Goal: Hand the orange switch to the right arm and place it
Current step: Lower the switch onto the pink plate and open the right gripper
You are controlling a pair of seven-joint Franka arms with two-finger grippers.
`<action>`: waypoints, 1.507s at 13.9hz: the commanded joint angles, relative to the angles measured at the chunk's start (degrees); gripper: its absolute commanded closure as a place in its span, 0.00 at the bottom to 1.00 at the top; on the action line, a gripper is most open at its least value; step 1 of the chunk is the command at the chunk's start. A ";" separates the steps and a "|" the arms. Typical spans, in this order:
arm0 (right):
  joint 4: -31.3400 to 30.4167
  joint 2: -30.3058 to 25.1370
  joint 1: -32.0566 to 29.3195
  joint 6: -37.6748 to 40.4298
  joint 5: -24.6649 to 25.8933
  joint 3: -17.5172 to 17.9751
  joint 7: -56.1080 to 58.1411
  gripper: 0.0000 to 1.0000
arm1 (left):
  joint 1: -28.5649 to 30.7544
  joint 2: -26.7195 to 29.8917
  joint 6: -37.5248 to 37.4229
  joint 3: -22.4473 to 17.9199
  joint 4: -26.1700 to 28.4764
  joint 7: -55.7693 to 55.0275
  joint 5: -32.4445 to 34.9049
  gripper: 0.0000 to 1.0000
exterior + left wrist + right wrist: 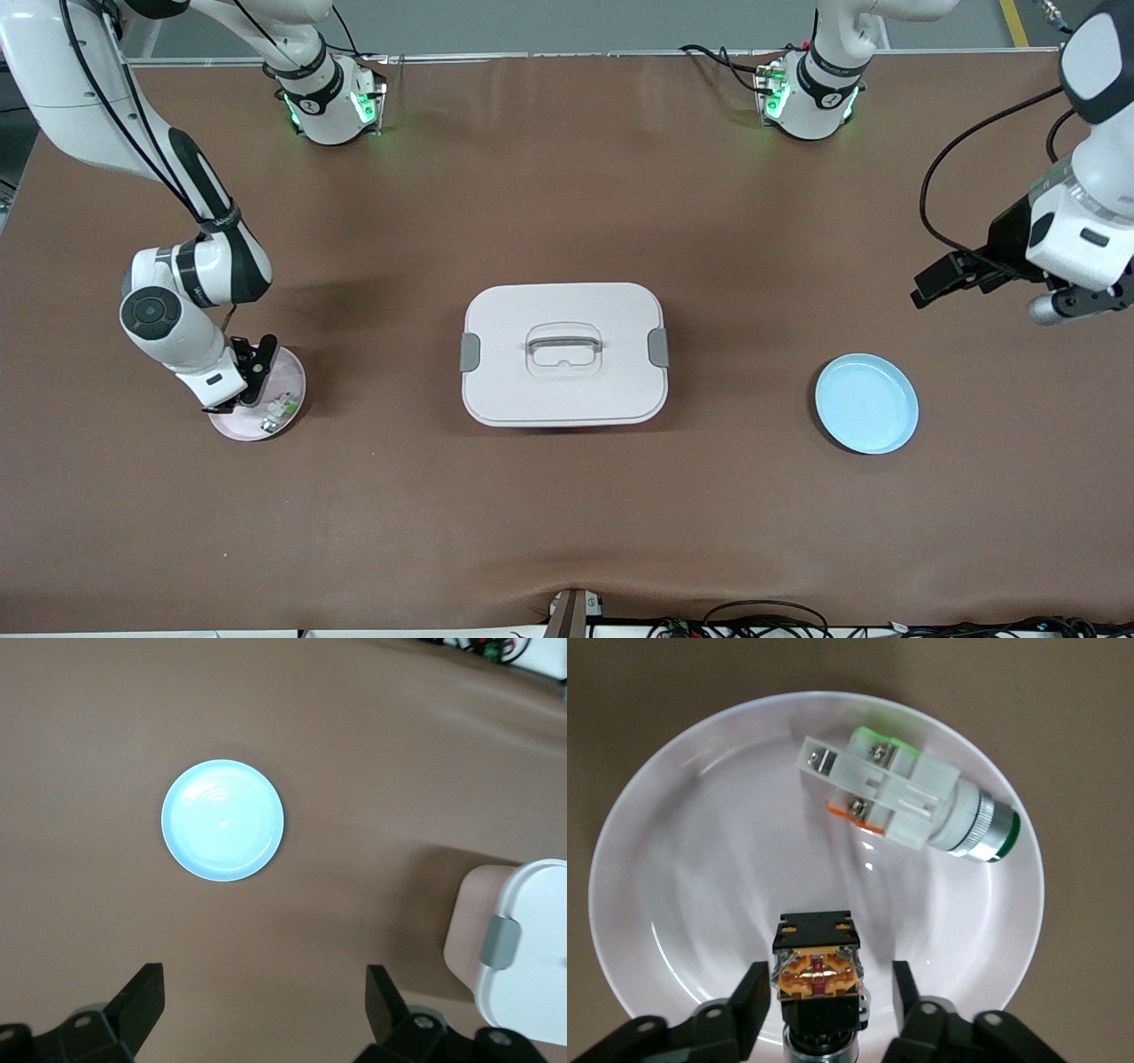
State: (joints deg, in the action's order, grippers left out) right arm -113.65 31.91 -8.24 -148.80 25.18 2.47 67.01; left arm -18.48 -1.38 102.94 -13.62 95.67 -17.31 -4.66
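Right gripper (824,1010): one, low over the pink plate (673,904) at the right arm's end of the table. Fingers (749,1001) parted, standing either side of the orange switch (818,970) with a visible gap on each side; not clamped on it.

Orange switch: one, black body with orange face, lying on its side on the pink plate between those fingers, near the plate's rim.

White-and-green component (908,797): one, lying on its side on the same plate, apart from the switch, its green cap toward the rim.

Pink plate: one, round and shallow, holding both parts. In the front view the right gripper (239,390) and wrist cover part of it (288,403).

Left gripper (261,1010): one, jaws spread wide and holding nothing, raised over bare table at the left arm's end; this arm is moving. In the front view it (930,283) hangs above the table surface.

Blue plate (866,403): one, round, nothing on it, on the table near the left gripper.

White lidded box (564,353): one, with a recessed handle and two grey side latches, at the table's middle, between the two plates and well apart from each.

Brown table (567,514): one.
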 commanded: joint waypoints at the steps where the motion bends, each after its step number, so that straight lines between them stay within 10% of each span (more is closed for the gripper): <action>1: 0.01 -0.10 -0.99 -0.44 1.54 0.78 -0.48 0.00 | 0.37 2.52 -3.52 0.44 -0.30 0.88 3.06 0.00; 8: 0.71 -1.41 -1.08 1.05 1.46 0.87 -0.57 0.00 | 3.34 3.74 -5.38 0.17 -2.86 5.62 5.10 0.00; 14: 9.05 -7.99 -0.29 24.05 0.05 2.00 -10.39 0.00 | 3.80 4.98 -5.65 0.08 -0.84 10.64 4.93 0.00; 21: 17.59 -13.00 -4.31 38.50 -16.01 2.10 -18.11 0.00 | 3.71 7.62 -5.21 0.26 2.59 10.72 5.01 0.00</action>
State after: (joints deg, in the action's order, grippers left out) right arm -96.84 20.95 -9.06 -111.62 13.41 4.09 52.24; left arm -14.72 4.34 97.66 -13.70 96.68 -7.46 -0.62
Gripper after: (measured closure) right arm 0.000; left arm 0.000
